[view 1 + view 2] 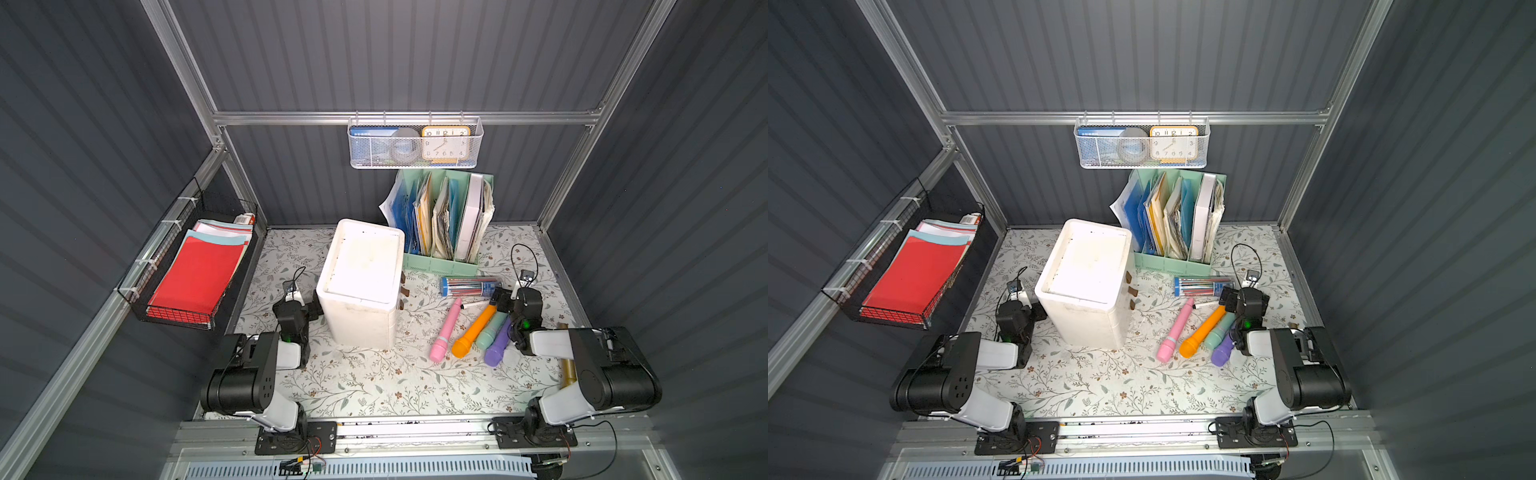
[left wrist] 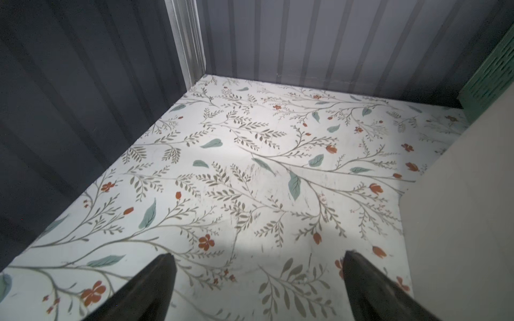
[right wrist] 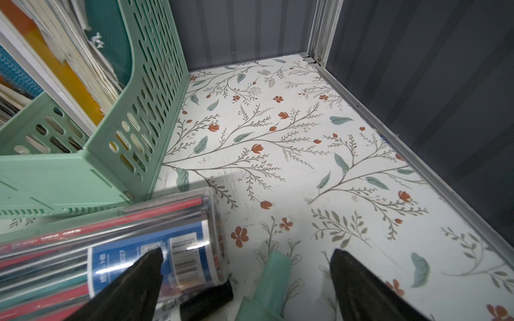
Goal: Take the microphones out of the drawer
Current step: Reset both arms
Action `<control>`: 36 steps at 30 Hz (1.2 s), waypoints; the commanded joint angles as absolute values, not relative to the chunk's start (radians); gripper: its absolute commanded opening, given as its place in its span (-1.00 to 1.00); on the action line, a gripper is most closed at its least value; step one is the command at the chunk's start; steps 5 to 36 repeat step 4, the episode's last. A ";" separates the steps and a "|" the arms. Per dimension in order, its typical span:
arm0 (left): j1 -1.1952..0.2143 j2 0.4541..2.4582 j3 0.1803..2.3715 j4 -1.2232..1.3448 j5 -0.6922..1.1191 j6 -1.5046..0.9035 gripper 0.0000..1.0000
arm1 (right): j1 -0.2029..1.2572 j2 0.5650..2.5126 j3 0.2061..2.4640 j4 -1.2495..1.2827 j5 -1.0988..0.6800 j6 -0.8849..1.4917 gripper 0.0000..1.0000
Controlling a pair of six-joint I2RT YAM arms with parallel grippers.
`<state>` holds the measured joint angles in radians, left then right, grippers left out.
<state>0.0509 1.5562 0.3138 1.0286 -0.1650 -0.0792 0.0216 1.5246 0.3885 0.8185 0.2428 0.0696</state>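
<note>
Four toy microphones lie side by side on the worktop (image 1: 395,386), to the right of the white drawer unit (image 1: 361,286): a pink microphone (image 1: 445,330), an orange microphone (image 1: 473,330), a mint microphone (image 1: 492,330) and a purple microphone (image 1: 498,345). All of them are outside the drawer. The drawers look pushed in (only their small brown handles (image 1: 406,293) stick out), and I cannot see if anything is inside.

The right hand (image 3: 247,253) is wide open and holds nothing. In the right wrist view the thin end of the mint microphone sits inside the gap of this hand, touching neither side, just beside a clear tube of pencils (image 3: 111,236). The left hand (image 2: 260,255) is open too and empty, low at the other side of the drawer unit.

I judge the microphone to be light, stiff plastic with a smooth round body, so it may roll or slip. The best place to hold it is the middle of the slim handle, gripped across its length, not the thicker head.
</note>
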 commanded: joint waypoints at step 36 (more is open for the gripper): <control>0.046 1.555 0.328 1.016 -0.184 -0.084 0.98 | 0.018 1.514 0.405 0.811 0.236 0.075 0.98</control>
